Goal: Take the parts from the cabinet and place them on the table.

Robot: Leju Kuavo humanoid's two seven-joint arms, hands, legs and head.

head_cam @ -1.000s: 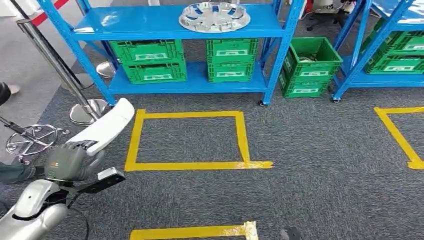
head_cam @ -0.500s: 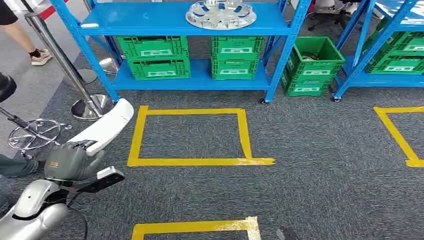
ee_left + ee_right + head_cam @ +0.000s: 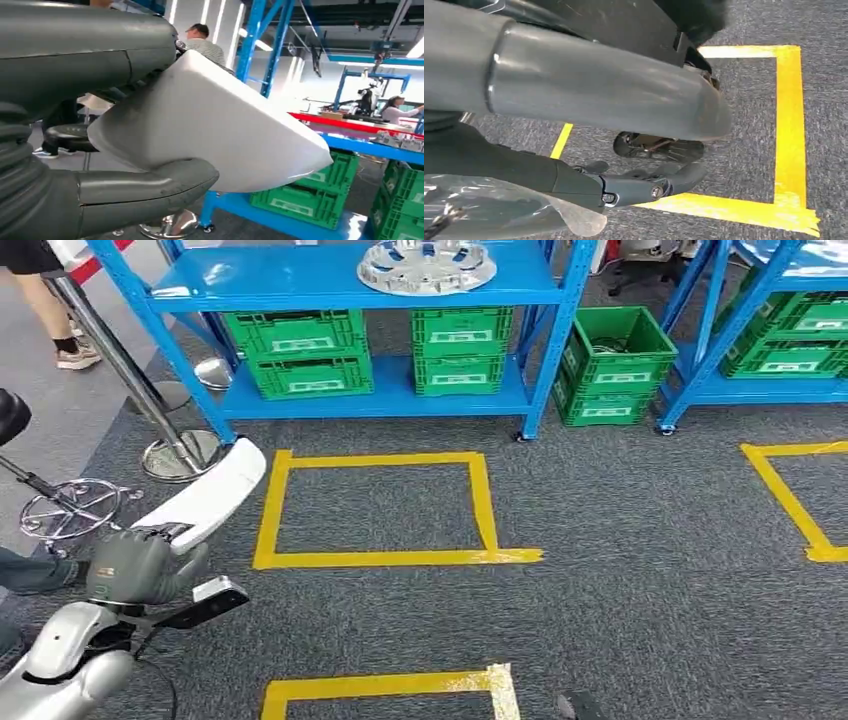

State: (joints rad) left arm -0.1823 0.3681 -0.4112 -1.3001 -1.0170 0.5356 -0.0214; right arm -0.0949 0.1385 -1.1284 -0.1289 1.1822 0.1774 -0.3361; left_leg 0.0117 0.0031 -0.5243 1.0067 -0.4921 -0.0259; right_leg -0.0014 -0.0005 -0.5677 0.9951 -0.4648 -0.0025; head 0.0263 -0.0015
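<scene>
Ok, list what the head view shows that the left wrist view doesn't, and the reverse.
Head view alone: the yellow tape square on the carpet. Left wrist view alone: a red-topped table and people behind it. Both: the left hand holding the white part, plus green crates.

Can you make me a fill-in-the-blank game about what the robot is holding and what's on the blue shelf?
1. The left hand holds a smooth part whose colour is ____.
2. The silver wheel cover lies on the ____ level of the blue shelf.
3. The crates under it are ____ in colour.
4. The tape square on the carpet is ____.

Missing words: white; top; green; yellow
</scene>
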